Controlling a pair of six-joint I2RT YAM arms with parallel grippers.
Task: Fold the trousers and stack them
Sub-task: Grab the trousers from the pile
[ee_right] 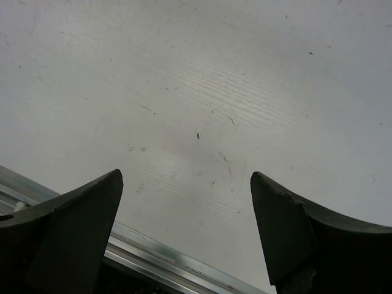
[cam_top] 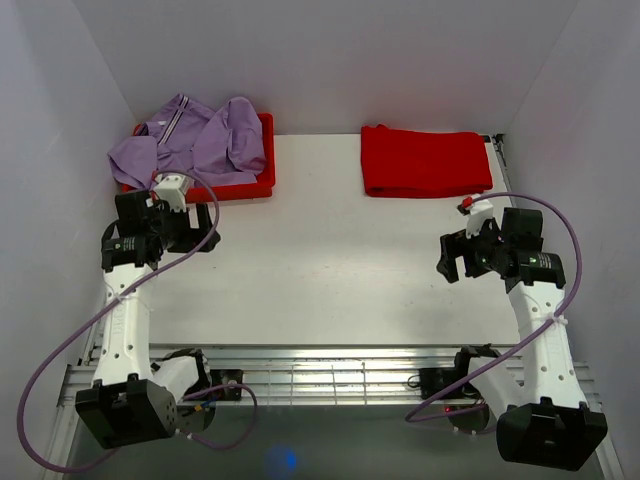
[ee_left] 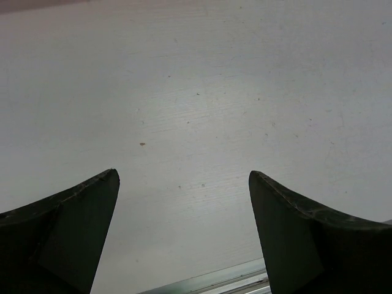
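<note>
From above, the trousers (cam_top: 200, 140) lie crumpled in a lilac heap in the upper left of the frame. They fill the red tray (cam_top: 255, 188) and spill over its left edge. A folded red cloth (cam_top: 425, 160) lies flat on the white table (cam_top: 320, 280) at upper right of centre, well apart from the tray. The left gripper (cam_top: 203, 239) hangs just below the tray, its jaws spread and empty. The right gripper (cam_top: 450, 257) is at middle right, below the red cloth, also spread and empty.

In the left wrist view, the two dark fingers (ee_left: 73, 226) stand wide apart over bare tabletop, with a metal rail (ee_left: 214, 282) at the bottom edge.

In the right wrist view, the fingers (ee_right: 73, 226) are likewise parted with nothing between them. Scuffed tabletop lies beneath, and an aluminium rail (ee_right: 153, 257) crosses the lower left.
</note>
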